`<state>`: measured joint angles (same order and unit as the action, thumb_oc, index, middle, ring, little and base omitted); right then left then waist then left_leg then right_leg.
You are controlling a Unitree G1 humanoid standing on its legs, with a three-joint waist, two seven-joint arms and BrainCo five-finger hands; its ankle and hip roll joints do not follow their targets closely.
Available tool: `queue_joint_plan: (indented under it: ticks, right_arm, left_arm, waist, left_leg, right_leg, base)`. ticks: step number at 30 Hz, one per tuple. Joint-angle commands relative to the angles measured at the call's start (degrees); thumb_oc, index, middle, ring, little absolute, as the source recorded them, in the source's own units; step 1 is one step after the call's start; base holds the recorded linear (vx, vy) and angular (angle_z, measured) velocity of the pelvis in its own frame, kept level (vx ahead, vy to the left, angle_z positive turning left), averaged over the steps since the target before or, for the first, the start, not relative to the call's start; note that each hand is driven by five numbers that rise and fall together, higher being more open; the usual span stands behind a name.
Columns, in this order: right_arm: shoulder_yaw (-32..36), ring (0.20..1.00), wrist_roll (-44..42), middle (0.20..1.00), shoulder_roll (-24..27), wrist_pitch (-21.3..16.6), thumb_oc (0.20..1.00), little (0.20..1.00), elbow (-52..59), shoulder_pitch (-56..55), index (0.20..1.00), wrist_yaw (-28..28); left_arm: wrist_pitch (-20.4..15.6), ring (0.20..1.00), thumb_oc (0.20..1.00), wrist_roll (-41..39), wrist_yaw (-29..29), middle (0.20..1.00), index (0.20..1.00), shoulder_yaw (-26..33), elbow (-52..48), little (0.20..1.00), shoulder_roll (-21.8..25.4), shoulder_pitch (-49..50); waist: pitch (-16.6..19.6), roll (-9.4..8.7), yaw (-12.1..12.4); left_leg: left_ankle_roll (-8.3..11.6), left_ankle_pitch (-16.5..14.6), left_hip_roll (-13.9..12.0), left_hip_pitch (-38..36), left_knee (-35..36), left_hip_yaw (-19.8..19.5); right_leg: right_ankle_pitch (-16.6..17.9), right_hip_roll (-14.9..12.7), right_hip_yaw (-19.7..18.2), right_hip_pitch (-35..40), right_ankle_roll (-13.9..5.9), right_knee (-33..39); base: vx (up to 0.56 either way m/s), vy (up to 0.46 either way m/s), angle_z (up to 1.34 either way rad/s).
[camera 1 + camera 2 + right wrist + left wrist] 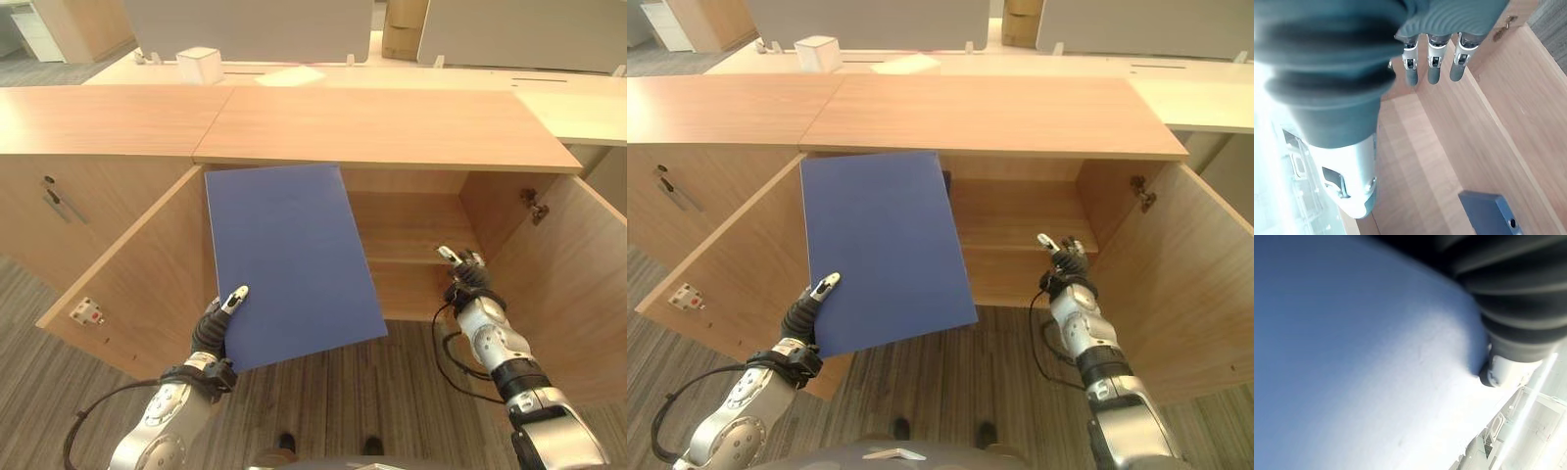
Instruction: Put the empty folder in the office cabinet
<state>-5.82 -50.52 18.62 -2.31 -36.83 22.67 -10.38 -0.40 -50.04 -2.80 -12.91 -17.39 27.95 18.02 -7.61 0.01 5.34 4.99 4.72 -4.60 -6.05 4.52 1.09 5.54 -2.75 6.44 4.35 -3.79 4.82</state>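
Now left hand (211, 338) pinching blue folder (289, 259) before open cabinet (411, 230), right hand (468, 276) fingers relaxed.

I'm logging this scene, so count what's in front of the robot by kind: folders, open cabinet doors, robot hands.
Blue folders: 2
Open cabinet doors: 2, left door and right door
Robot hands: 2, left hand and right hand
Total: 6
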Motion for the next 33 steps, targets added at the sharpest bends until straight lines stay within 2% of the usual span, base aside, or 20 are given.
queue_joint_plan:
  ticks: [1,5,7,8,10,11,14,16,18,25,33]
  right_arm:
    - [0.8,1.0,1.2,1.0,-1.4,-4.4,1.0,1.0,0.4,5.7,1.0,-1.9]
    - [-1.1,1.0,-0.2,1.0,-2.9,-3.8,1.0,1.0,3.0,4.7,1.0,-0.5]
    - [-5.7,1.0,-1.2,1.0,-4.1,-2.7,1.0,1.0,10.9,2.8,1.0,2.4]
    - [-5.8,1.0,-1.2,1.0,-4.1,-2.7,1.0,1.0,11.0,2.7,1.0,2.3]
    - [-11.9,1.0,-0.8,1.0,-2.9,-1.3,1.0,1.0,21.9,-0.2,1.0,6.9]
    - [-11.9,1.0,-0.8,1.0,-2.8,-1.3,1.0,1.0,22.0,-0.3,1.0,6.8]
    - [-19.2,1.0,-0.5,1.0,1.7,0.2,1.0,1.0,34.7,-2.6,1.0,14.3]
    - [-20.7,1.0,-0.5,1.0,3.1,0.6,1.0,1.0,37.1,-2.8,1.0,16.1]
    - [-24.4,1.0,-0.8,1.0,7.8,1.7,1.0,1.0,41.8,-3.0,1.0,19.9]
    - [-28.7,1.0,-2.3,1.0,14.7,3.6,1.0,1.0,44.4,-2.7,1.0,23.8]
    - [-28.4,1.0,-1.0,1.0,15.0,4.4,1.0,1.0,43.1,-3.8,1.0,23.8]
  left_arm:
    - [-4.1,0.2,0.2,3.1,-0.3,0.2,0.2,2.1,-3.3,0.2,1.3,-0.5]
    - [-3.9,0.2,0.2,3.4,-0.2,0.2,0.2,1.7,-3.1,0.2,0.8,-1.2]
    - [-3.6,0.2,0.2,4.4,0.1,0.2,0.2,1.4,-3.1,0.2,1.0,-1.9]
    - [-3.6,0.2,0.2,4.4,0.1,0.2,0.2,1.4,-3.1,0.2,1.0,-1.9]
    - [-3.3,0.2,0.2,5.4,-0.1,0.2,0.2,1.5,-3.0,0.2,1.2,-2.5]
    - [-3.3,0.2,0.2,5.4,-0.1,0.2,0.2,1.5,-3.0,0.2,1.2,-2.4]
    - [-3.5,0.2,0.2,6.6,-0.8,0.2,0.2,2.3,-3.5,0.2,1.3,-2.4]
    - [-3.5,0.2,0.2,6.9,-1.1,0.2,0.2,2.4,-3.6,0.2,1.4,-2.2]
    - [-3.9,0.2,0.2,7.3,-2.1,0.2,0.2,2.9,-4.1,0.2,2.0,-1.8]
    - [-4.4,0.2,0.2,7.6,-3.4,0.2,0.2,3.1,-4.9,0.2,2.6,-1.7]
    - [-4.6,0.2,0.2,8.2,-3.7,0.2,0.2,3.4,-4.5,0.2,2.5,-2.4]
  waist:
    - [3.3,-3.37,0.1]
    - [3.2,-3.34,-0.2]
    - [3.0,-3.4,-0.5]
    - [3.1,-3.38,-0.5]
    - [2.9,-3.62,-0.8]
    - [3.0,-3.59,-0.8]
    - [3.1,-4.02,-1.0]
    - [3.1,-4.11,-1.0]
    - [3.1,-4.47,-0.7]
    - [2.9,-5.58,0.3]
    - [2.6,-6.57,1.5]
  left_leg:
    - [-0.56,-4.9,0.8,3.3,0.5,0.0]
    - [-0.56,-5.0,0.8,3.1,0.5,0.2]
    - [-0.51,-4.9,0.8,3.1,0.5,0.4]
    - [-0.51,-4.9,0.8,3.1,0.5,0.4]
    - [-0.42,-4.8,0.7,3.2,0.5,0.5]
    - [-0.42,-4.8,0.7,3.2,0.5,0.5]
    - [-0.3,-4.7,0.8,3.5,0.5,0.4]
    - [-0.29,-4.6,0.7,3.5,0.5,0.4]
    - [-0.26,-4.6,0.9,3.8,0.5,0.2]
    - [-0.15,-4.5,1.1,4.3,0.5,-0.2]
    - [-0.28,-4.4,1.2,4.8,0.5,-0.6]
  right_leg:
    - [-9.5,-7.5,0.7,2.6,-5.14,-5.1]
    - [-9.3,-7.5,0.4,2.6,-5.08,-5.1]
    - [-9.1,-7.5,0.2,2.2,-5.03,-5.1]
    - [-9.1,-7.5,0.2,2.2,-5.03,-5.2]
    - [-8.9,-7.6,0.1,2.1,-5.03,-5.1]
    - [-8.9,-7.6,0.1,2.1,-5.03,-5.1]
    - [-8.9,-7.7,0.3,2.1,-5.11,-4.9]
    - [-8.9,-7.7,0.5,2.1,-5.16,-4.9]
    - [-8.9,-7.9,0.9,2.1,-5.3,-4.8]
    - [-8.8,-8.2,1.7,2.1,-5.63,-4.6]
    - [-8.7,-8.3,2.0,1.6,-5.75,-4.8]
  base:
    - [0.0,0.006,-0.05]
    - [-0.01,0.007,-0.04]
    - [-0.01,0.005,-0.05]
    - [-0.01,-0.001,-0.08]
    - [0.0,-0.002,-0.03]
    - [0.0,0.0,0.0]
    - [0.0,0.0,0.0]
    - [0.0,0.0,0.0]
    - [0.0,0.0,0.0]
    - [0.0,0.003,0.05]
    - [0.0,0.001,0.03]
